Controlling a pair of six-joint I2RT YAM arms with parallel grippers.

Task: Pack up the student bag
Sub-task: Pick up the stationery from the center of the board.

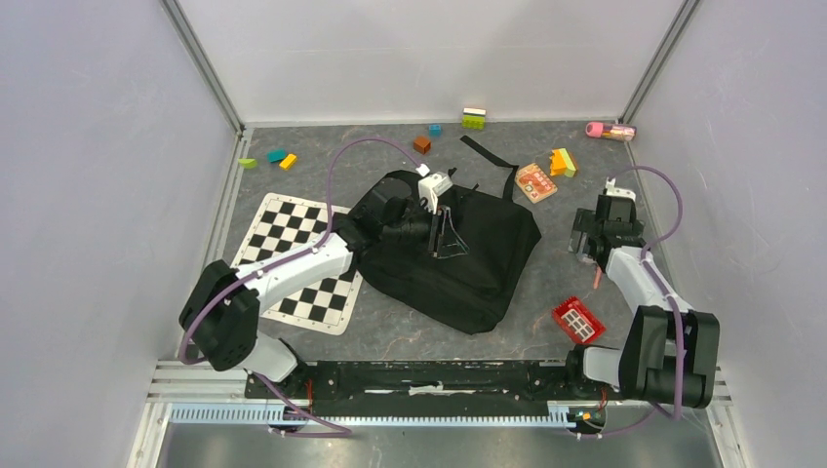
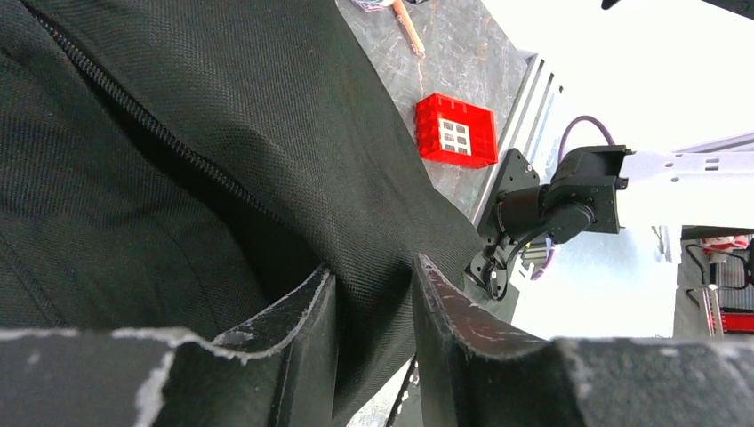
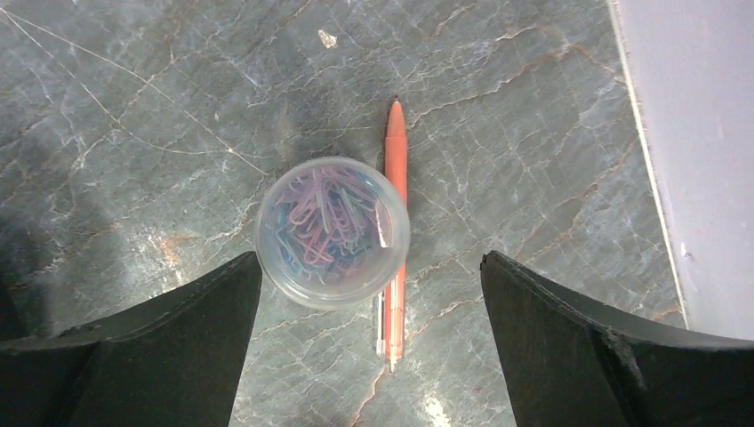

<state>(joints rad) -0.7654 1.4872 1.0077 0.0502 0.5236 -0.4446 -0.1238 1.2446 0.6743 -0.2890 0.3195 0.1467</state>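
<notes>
The student bag lies slumped in the middle of the surface, its long axis running from far left to near right, with one strap trailing toward the far wall and the chessboard mat just beside it on the left. The left arm is plainly the nearer one: it reaches over the bag from the left, and the left pincer stands on the bag's upper face, half closed, with a raised fold of the black fabric filling the gap between its fingers. I judge this a pinch on the cloth beside the zip, meant to lift the mouth open (whether the zip is undone there I cannot tell).

The bag lies to the left of the right pincer, well apart from it. That pincer hangs spread wide, holding nothing and touching nothing, over a clear round tub of paper clips. The tub sits nearer the left finger than the right. An orange pen lies against the tub's right side, its length running parallel to the fingers. A closing pinch would probably catch the tub and pen together.
</notes>
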